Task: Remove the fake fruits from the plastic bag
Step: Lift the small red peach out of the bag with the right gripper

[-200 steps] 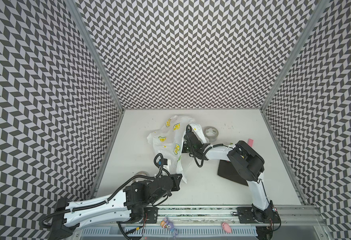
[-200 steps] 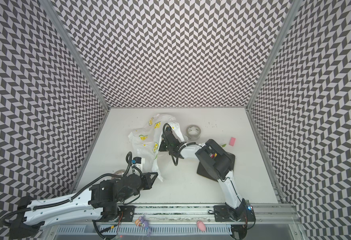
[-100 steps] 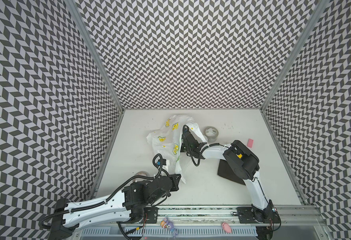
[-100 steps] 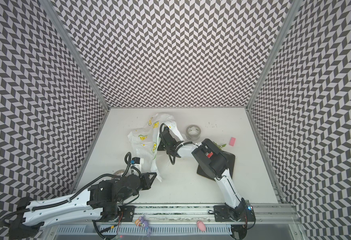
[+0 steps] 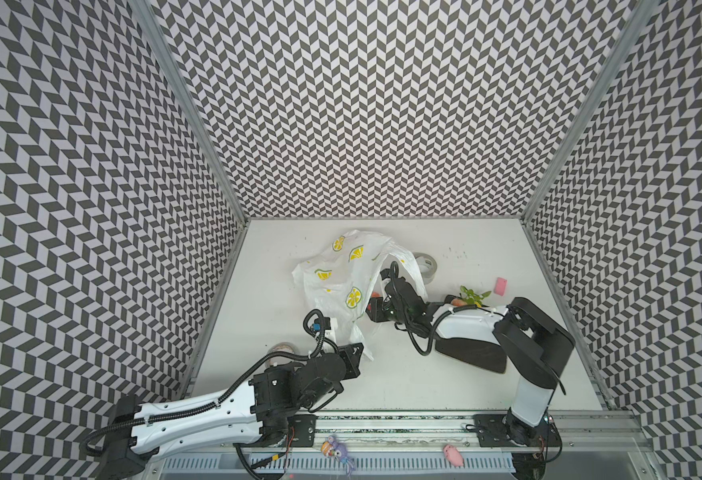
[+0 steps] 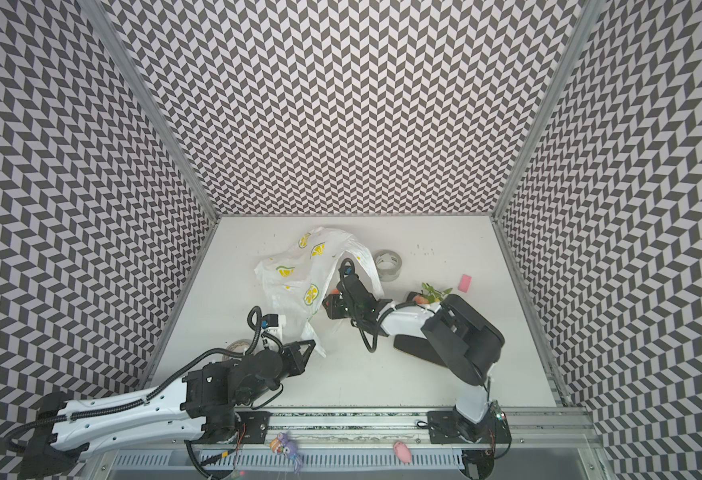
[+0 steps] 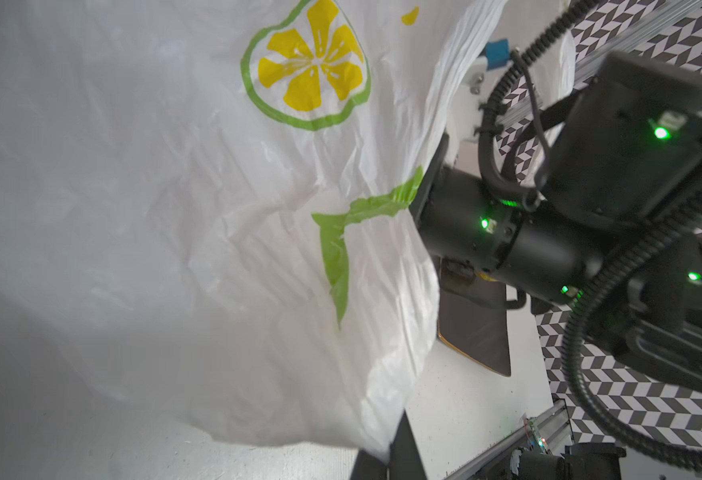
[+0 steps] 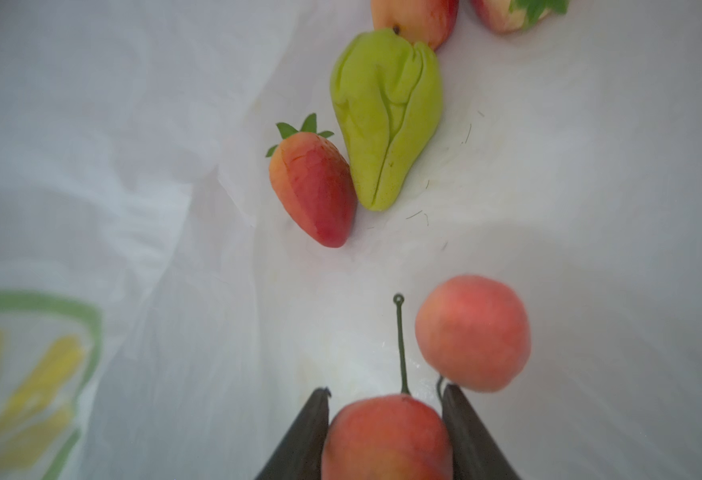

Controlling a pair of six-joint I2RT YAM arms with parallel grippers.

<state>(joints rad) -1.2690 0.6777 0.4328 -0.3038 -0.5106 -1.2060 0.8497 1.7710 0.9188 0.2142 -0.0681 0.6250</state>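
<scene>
because the shut left gripper (image 7: 395, 451) seemingly pinches the plastic bag (image 5: 341, 274), centre of a top view, tenting it open, the right gripper (image 8: 386, 390) inside clamps a stemmed red fruit (image 8: 386, 440); more fake fruits (image 8: 386, 120) lie beyond.

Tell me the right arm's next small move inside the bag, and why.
Probably draw the right gripper straight back out of the plastic bag: its jaws look closed on the stemmed red fruit, and the left gripper has the bag's edge pinched.
</scene>
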